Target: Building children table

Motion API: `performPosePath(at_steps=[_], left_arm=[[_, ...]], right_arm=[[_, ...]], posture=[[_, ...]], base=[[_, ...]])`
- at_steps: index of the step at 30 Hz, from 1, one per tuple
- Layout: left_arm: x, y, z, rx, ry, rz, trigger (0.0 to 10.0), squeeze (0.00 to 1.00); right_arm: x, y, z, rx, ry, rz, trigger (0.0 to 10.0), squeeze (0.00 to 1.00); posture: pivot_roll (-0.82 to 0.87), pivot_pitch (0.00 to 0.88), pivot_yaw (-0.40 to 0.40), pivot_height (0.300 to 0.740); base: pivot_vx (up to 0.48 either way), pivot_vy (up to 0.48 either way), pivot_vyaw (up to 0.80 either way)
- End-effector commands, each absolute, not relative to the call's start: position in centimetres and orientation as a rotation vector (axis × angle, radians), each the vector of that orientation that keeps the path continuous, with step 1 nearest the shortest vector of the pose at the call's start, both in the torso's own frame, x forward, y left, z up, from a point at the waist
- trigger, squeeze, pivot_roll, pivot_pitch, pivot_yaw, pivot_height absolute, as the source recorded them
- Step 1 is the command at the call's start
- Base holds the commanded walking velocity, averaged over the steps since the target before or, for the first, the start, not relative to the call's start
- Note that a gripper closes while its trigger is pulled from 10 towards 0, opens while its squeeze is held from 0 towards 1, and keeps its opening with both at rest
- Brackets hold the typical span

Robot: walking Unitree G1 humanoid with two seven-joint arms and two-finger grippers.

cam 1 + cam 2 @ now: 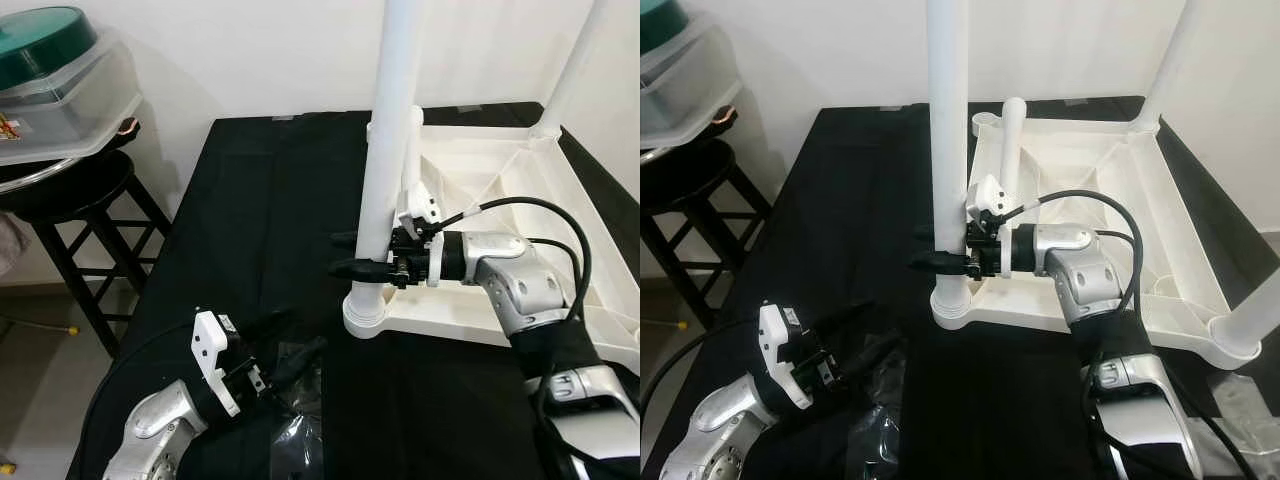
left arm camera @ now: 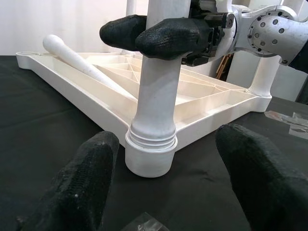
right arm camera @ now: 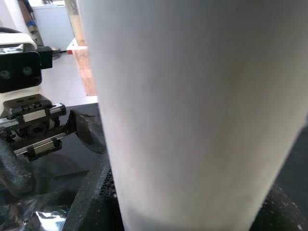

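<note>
1. Children's table top (image 1: 500, 190), white and turned underside up, lies on the black tabletop (image 1: 250, 200) just beyond the right hand (image 1: 352, 254), its ribbed underside facing up.
2. One white leg (image 1: 385, 160) stands upright in the corner socket (image 1: 368, 315) nearest the robot, and the right hand pinches it from the side, one black finger (image 2: 166, 36) on each side of the tube, a little above the socket.
3. From the left wrist view the leg's threaded base sits in the round socket, directly below the right hand's fingers.
4. A second leg (image 1: 1012, 140) lies loose and slanted inside the upturned table top, behind the held leg (resting on the ribs).
5. A third leg (image 1: 570, 70) rises from the far corner, well apart from the right hand, and a fourth (image 1: 1255, 320) stands at the corner to the right of the right arm.
6. Left hand (image 1: 290, 345) hovers low over the black tabletop with its two fingers spread, gripping nothing, aimed at the socket and near it but not touching.
7. Crumpled clear plastic bags (image 1: 295, 440) lie on the tabletop just beneath and beside the left hand.
8. Well to the left of the left hand, off the tabletop, a black stool (image 1: 70, 200) carries a clear plastic bin (image 1: 60, 110) with something green on top.
</note>
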State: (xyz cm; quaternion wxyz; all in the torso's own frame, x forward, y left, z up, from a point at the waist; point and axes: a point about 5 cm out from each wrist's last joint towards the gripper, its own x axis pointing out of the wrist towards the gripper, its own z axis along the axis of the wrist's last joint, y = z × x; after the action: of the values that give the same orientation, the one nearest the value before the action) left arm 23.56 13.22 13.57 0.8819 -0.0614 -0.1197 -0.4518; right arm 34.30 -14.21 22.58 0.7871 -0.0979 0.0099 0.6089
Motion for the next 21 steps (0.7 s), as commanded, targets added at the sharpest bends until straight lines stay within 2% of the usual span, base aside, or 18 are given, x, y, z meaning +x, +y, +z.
performPosePath(at_steps=[1,2,3,4,7,8,9,10,11,15,19,20,21], left_arm=[[23.4,13.3,13.4,-0.116,-0.235,-0.940,10.0,0.00],[23.4,13.4,13.4,-0.116,-0.235,-0.940,10.0,0.00],[23.4,13.5,13.3,-0.114,-0.234,-0.939,10.0,0.00],[23.4,13.6,13.4,-0.113,-0.234,-0.938,10.0,0.00],[23.4,13.6,13.4,-0.113,-0.234,-0.938,10.0,0.00],[23.5,13.6,13.4,-0.112,-0.234,-0.938,10.0,0.00],[23.5,13.6,13.4,-0.112,-0.234,-0.938,10.0,0.00],[23.5,13.7,13.4,-0.110,-0.234,-0.938,10.0,0.00],[23.8,13.6,13.3,-0.109,-0.234,-0.939,10.0,0.00],[24.0,13.5,13.3,-0.111,-0.233,-0.940,10.0,0.00],[24.1,13.4,13.3,-0.110,-0.238,-0.940,10.0,0.00],[24.1,13.5,13.3,-0.110,-0.240,-0.937,10.0,0.00],[24.1,13.5,13.3,-0.110,-0.242,-0.935,10.0,0.00]], right_arm=[[34.4,-14.9,21.6,-0.189,0.042,1.186,0.0,0.00],[34.4,-15.0,21.3,-0.179,0.046,1.132,0.0,0.00],[34.4,-14.4,19.6,-0.091,0.054,0.875,0.0,0.00],[34.0,-14.6,17.7,-0.060,0.084,0.540,0.0,0.00],[34.0,-14.6,17.7,-0.060,0.084,0.540,0.0,0.00],[31.9,-14.5,15.3,-0.093,0.175,0.377,0.0,0.00],[31.9,-14.5,15.3,-0.093,0.175,0.377,0.0,0.00],[30.0,-13.8,14.0,-0.119,0.214,0.324,0.0,0.00],[28.8,-12.2,13.7,-0.176,0.223,0.423,0.0,0.00],[29.3,-12.1,14.1,-0.201,0.196,0.422,0.0,0.00],[29.8,-11.3,14.9,-0.149,0.206,0.505,0.0,0.00],[30.0,-10.9,15.4,-0.115,0.211,0.558,10.0,0.00],[30.0,-10.6,15.7,-0.093,0.214,0.592,10.0,0.00]], posture=[[0.04,0.157,0.034,0.740],[0.04,0.157,0.034,0.740],[0.04,0.154,0.031,0.740],[0.05,0.153,0.033,0.740],[0.05,0.153,0.033,0.740],[0.06,0.160,0.035,0.740],[0.06,0.160,0.035,0.740],[0.04,0.160,0.042,0.740],[0.02,0.144,0.047,0.740],[0.02,0.142,0.044,0.740],[0.02,0.135,0.033,0.740],[0.02,0.134,0.033,0.740],[0.02,0.134,0.033,0.740]], base=[[0.000,0.000,0.00],[0.000,0.000,0.00],[0.000,0.000,0.00],[0.000,0.000,0.00],[0.000,0.000,0.00],[0.000,0.000,0.00],[0.000,0.000,0.00],[0.000,0.000,0.00],[0.000,0.000,0.00],[0.000,0.000,0.00],[0.000,0.000,0.00],[0.000,0.000,0.00],[0.000,0.000,0.00]])
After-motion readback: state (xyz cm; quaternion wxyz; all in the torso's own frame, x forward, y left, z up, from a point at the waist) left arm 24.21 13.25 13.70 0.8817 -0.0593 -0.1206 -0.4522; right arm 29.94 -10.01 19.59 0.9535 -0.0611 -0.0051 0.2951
